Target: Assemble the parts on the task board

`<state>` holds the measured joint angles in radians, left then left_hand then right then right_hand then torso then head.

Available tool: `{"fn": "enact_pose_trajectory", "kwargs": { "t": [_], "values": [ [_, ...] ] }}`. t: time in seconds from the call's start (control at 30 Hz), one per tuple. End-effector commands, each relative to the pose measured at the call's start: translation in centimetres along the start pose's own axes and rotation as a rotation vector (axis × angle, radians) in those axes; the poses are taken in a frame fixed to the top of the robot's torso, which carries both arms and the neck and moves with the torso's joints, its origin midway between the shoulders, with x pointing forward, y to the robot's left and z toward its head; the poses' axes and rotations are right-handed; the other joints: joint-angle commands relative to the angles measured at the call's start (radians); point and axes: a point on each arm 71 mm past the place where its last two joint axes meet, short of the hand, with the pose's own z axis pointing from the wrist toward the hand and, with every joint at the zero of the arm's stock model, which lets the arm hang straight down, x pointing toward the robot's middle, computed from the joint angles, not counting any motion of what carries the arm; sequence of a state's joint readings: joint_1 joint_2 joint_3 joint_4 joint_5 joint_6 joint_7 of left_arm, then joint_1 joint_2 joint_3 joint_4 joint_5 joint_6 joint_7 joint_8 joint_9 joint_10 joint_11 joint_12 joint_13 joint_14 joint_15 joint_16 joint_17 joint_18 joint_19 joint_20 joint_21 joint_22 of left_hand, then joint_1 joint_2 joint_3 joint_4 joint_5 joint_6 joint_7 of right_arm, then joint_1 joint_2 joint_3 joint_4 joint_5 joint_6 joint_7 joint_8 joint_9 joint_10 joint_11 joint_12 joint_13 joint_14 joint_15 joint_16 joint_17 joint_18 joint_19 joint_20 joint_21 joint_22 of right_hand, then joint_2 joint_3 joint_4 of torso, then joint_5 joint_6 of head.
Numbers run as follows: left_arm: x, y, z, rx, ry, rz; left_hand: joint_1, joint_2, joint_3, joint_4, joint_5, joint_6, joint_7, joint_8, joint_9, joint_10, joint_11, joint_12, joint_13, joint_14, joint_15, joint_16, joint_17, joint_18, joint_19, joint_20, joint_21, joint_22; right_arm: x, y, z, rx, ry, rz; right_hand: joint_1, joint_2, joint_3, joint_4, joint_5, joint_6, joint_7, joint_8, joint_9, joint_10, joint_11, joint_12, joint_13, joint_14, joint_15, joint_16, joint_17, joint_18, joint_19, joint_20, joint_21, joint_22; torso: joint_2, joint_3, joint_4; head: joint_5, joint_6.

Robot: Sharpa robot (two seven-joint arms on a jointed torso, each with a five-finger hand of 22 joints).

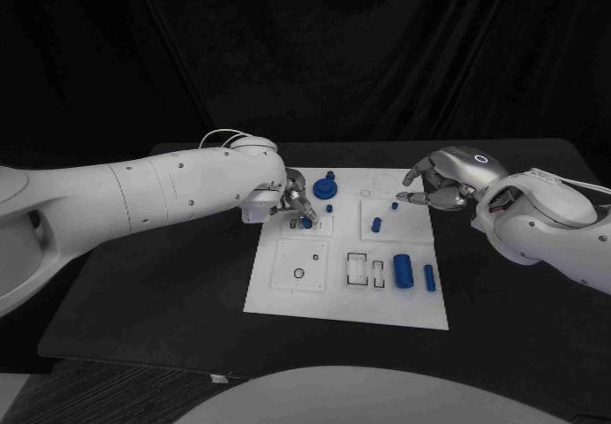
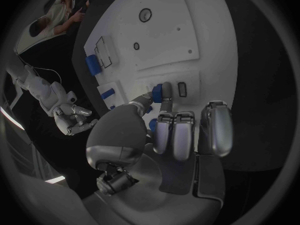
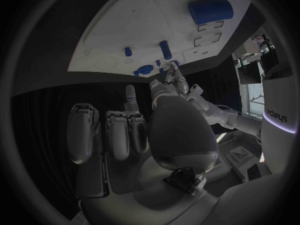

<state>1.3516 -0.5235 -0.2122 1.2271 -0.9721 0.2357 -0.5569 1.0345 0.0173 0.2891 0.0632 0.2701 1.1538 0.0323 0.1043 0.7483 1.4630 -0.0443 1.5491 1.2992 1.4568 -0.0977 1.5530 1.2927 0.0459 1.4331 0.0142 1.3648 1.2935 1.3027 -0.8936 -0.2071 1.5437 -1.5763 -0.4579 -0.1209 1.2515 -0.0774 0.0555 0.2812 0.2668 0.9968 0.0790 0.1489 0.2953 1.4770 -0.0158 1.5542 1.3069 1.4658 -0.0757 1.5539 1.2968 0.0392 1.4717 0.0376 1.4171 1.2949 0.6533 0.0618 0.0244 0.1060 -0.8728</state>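
The white task board (image 1: 331, 296) lies mid-table. My left hand (image 1: 293, 199) reaches over its far left part and pinches a small blue part (image 1: 305, 225) between thumb and a finger, low over a rectangular slot (image 2: 182, 89). The pinched blue part (image 2: 157, 92) shows beside that slot in the left wrist view. My right hand (image 1: 446, 184) hovers over the board's far right corner, fingers loosely bent and apart, holding nothing. On the board are a blue gear-like piece (image 1: 326, 187), a short blue peg (image 1: 377, 223), a thick blue cylinder (image 1: 403, 270) and a slimmer one (image 1: 431, 277).
The black table (image 1: 153, 291) surrounds the board, with bare surface to the left and at the front. The board's near left holds a round hole (image 1: 299, 273), and its near middle holds outlined slots (image 1: 359, 268). In the right wrist view the thick cylinder (image 3: 211, 10) and my left hand (image 3: 172, 80) appear.
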Motion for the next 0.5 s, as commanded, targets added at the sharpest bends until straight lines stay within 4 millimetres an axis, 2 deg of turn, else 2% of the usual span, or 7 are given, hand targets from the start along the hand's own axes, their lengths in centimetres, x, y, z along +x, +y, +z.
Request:
{"fn": "enact_pose_trajectory", "kwargs": {
  "t": [0.03,0.5],
  "values": [
    [0.02,-0.22,0.09,0.022,-0.012,-0.013,-0.004,0.007,0.068,-0.008,-0.014,-0.003,-0.005,-0.011,0.008,0.108,-0.005,0.022,0.272,0.113,-0.004,0.016,0.275,0.018,-0.007,-0.002,-0.011,0.081,0.09,-0.17,-0.06,0.019,0.003,-0.005,0.015,0.009,0.032,-0.003,0.012,-0.003,0.003,-0.008,0.001,0.094,0.007,0.017,0.264,0.101,0.005,0.009,0.257,0.002,0.022,0.003,-0.009,0.221,0.0,-0.0002,-0.0001,-0.001,0.0],
    [-0.09,-0.11,0.15,0.017,-0.015,-0.015,-0.003,0.007,0.068,-0.009,-0.014,-0.004,-0.006,-0.011,0.008,0.108,-0.005,0.022,0.272,0.113,-0.004,0.015,0.274,0.018,-0.007,-0.002,-0.011,0.081,0.14,-0.21,-0.05,0.02,0.005,-0.005,0.015,0.009,0.032,-0.003,0.012,-0.003,0.003,-0.008,0.001,0.094,0.007,0.017,0.264,0.101,0.005,0.009,0.257,0.002,0.022,0.003,-0.009,0.221,0.001,-0.0005,-0.0003,0.0,0.0]
  ]
}}
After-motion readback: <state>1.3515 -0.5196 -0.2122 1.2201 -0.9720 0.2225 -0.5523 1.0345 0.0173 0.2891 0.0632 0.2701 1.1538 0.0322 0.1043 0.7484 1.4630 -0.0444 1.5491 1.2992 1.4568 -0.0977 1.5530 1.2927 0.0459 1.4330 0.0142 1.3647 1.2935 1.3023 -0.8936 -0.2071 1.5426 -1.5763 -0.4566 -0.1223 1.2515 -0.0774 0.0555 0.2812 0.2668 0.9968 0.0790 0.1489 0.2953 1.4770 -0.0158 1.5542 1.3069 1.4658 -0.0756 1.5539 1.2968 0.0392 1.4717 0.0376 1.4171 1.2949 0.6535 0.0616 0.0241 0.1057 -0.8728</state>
